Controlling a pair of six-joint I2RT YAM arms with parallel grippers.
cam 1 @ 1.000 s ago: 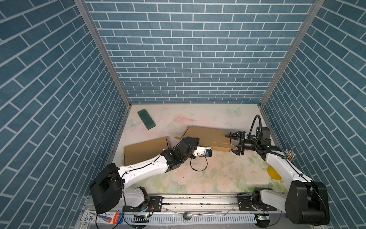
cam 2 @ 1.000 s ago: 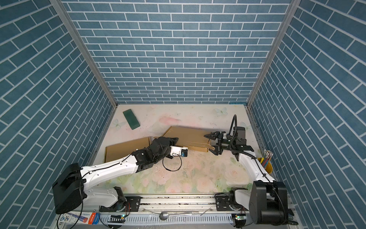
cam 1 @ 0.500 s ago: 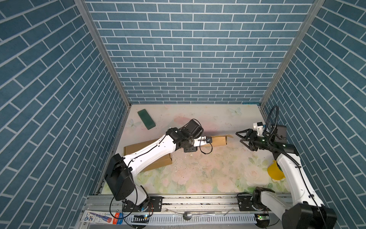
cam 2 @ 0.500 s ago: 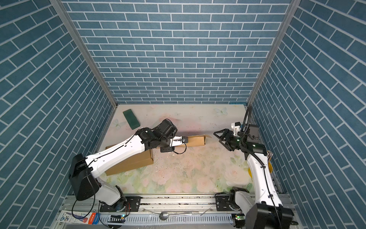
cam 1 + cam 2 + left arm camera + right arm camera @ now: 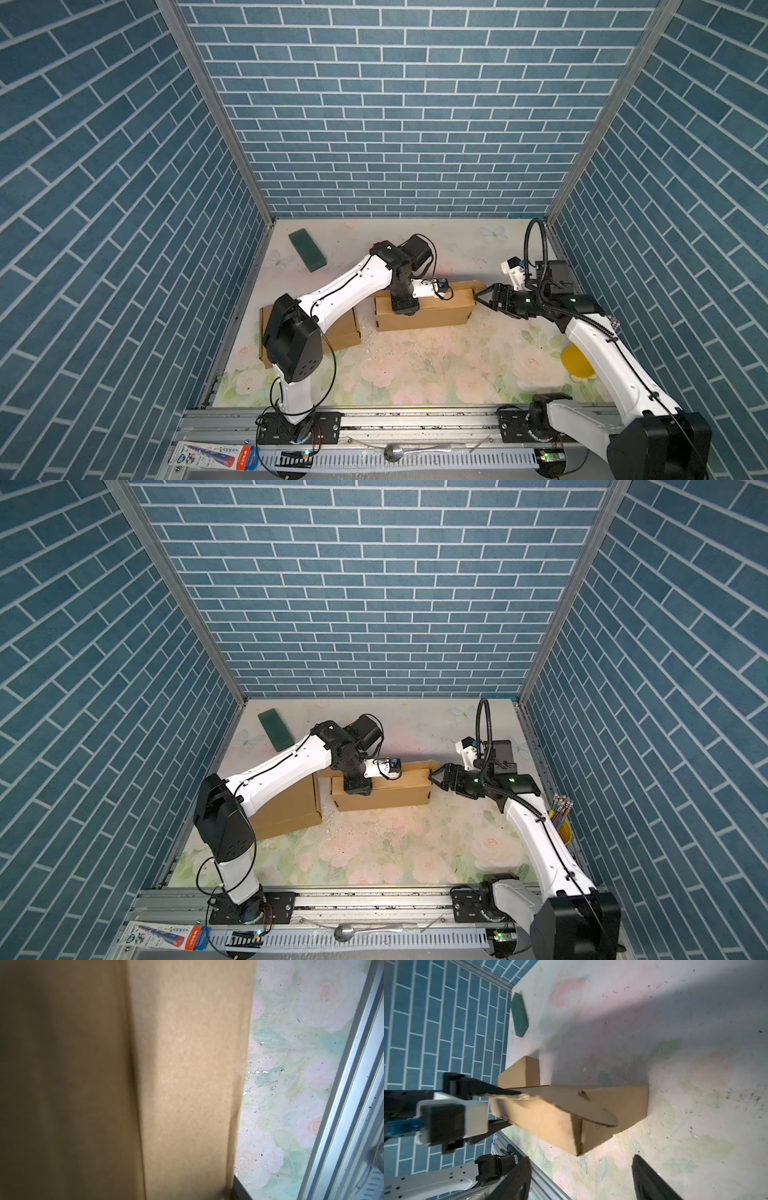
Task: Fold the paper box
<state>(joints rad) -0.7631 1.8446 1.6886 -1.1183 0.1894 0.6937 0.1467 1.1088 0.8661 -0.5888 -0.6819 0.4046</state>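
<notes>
My left jaws pinch the paper box [image 5: 432,322] by its wall; my right jaws hang spread beside the loose end flap [image 5: 593,1114], which I reckon needs tucking inward next.

The paper box [image 5: 440,318] is showing plain brown; the counter [image 5: 415,374] is wearing pale pink roses with green leaves. Beyond the black left hand [image 5: 402,308], a slab [image 5: 307,250] is showing dark green, walls [image 5: 395,124] blue brick.

— Where's the paper box [image 5: 612,1105]?
— On the tabletop [image 5: 695,1043], with the left gripper [image 5: 513,1107] pinching one wall.
— And the right gripper [image 5: 581,1158]?
— Jaws spread, just short of the box's corner. A green block [image 5: 520,1015] lies by the tabletop's edge.
</notes>
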